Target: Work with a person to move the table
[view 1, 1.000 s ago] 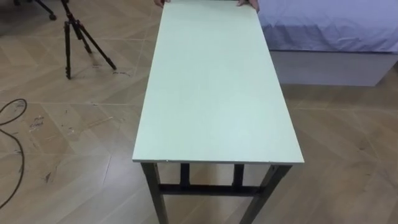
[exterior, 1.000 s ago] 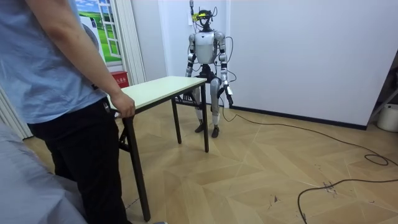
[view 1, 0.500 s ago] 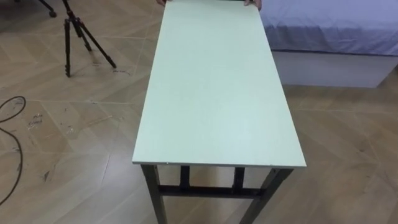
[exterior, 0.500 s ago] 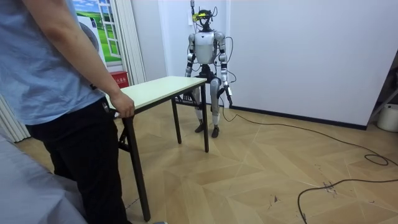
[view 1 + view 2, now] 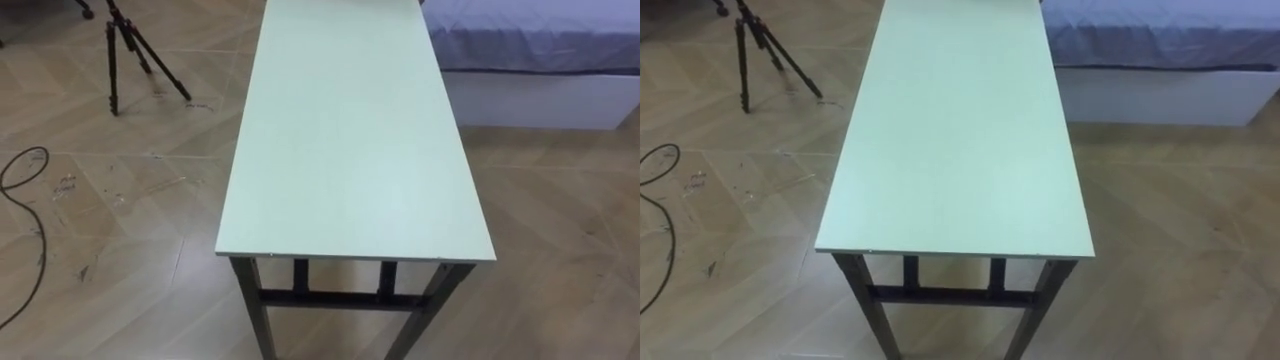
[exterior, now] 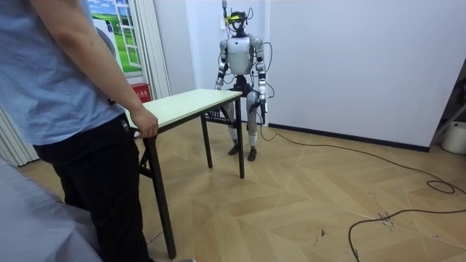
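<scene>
Your left hand (image 6: pixel 263 109) hung low, clenched or released I cannot tell; the table (image 6: pixel 191 100) stood beside it, a person's hand (image 6: pixel 145 124) gripping the farther end.

- The tabletop (image 5: pixel 350 140) is cut off at its far end by the eye views' top edge.
- The tripod (image 5: pixel 112 70) loses its upper part there too.
- The bed (image 5: pixel 540 35) runs past the right edge.

You are looking at the robot standing upright and facing the room camera. Its left arm is hanging straight down, with the left hand (image 6: pixel 263 109) hanging beside its thigh. Its right arm is hanging down on the room view's left.
</scene>
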### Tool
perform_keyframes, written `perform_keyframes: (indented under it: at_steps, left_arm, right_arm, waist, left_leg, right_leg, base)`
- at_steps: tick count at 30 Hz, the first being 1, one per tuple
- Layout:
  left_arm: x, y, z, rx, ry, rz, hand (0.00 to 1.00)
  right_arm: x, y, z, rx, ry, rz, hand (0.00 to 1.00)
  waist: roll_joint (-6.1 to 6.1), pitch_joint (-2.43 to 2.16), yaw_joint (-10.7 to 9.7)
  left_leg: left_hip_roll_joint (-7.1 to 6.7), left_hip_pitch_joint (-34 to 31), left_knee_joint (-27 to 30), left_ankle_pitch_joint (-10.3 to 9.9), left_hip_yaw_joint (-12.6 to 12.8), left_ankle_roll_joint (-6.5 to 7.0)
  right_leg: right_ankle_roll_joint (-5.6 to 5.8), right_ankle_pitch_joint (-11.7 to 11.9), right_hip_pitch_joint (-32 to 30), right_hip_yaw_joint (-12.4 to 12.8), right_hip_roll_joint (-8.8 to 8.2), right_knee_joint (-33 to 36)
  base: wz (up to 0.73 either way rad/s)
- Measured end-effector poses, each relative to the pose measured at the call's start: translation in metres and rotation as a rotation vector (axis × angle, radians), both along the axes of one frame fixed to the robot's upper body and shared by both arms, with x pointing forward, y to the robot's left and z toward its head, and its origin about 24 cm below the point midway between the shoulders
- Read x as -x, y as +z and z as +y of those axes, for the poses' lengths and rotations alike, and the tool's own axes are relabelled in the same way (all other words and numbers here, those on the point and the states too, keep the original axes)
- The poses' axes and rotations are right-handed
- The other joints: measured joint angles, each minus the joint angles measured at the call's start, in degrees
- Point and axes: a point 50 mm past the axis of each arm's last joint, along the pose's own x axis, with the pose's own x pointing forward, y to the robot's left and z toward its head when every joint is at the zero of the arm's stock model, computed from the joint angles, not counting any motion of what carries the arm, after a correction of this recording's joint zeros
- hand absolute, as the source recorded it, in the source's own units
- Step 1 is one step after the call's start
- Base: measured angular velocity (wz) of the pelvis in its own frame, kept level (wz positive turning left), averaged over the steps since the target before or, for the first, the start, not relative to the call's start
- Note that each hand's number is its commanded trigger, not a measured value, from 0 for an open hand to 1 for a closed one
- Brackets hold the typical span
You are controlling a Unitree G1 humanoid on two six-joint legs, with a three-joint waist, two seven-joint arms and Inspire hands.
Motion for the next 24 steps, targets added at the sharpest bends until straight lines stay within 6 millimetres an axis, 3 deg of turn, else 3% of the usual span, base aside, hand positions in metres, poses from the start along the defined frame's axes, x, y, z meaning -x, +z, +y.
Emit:
perform_keyframes:
  at_steps: [6,13,24]
  left_arm:
    - [-0.008,0.002,-0.005,0.040,-0.004,-0.048,0.00]
    - [-0.043,0.024,-0.027,0.121,-0.130,-0.250,0.00]
    - [-0.061,0.045,-0.053,0.287,-0.156,-0.396,0.00]
  right_arm:
    - [-0.005,0.005,0.000,-0.010,0.004,-0.052,0.00]
    - [-0.030,0.035,0.015,-0.107,-0.024,-0.302,0.00]
    - [-0.045,0.056,0.027,-0.211,-0.017,-0.431,0.00]
  waist:
    - [0.57,-0.15,-0.17]
    - [0.17,-0.20,-0.61]
    - [0.35,-0.17,-1.07]
  left_leg:
    - [-0.01,0.14,-0.02,0.00,0.00,0.00]
    - [-0.03,-0.59,0.55,0.01,-0.08,0.00]
    - [0.02,-0.71,0.66,0.01,0.01,0.00]
  right_leg:
    - [0.00,0.00,0.15,0.21,0.00,0.00]
    - [0.00,0.00,-0.56,-0.01,-0.03,0.02]
    - [-0.02,0.01,-1.29,0.29,-0.02,0.12]
  base:
    - [0.00]
    - [0.00]
    - [0.00]
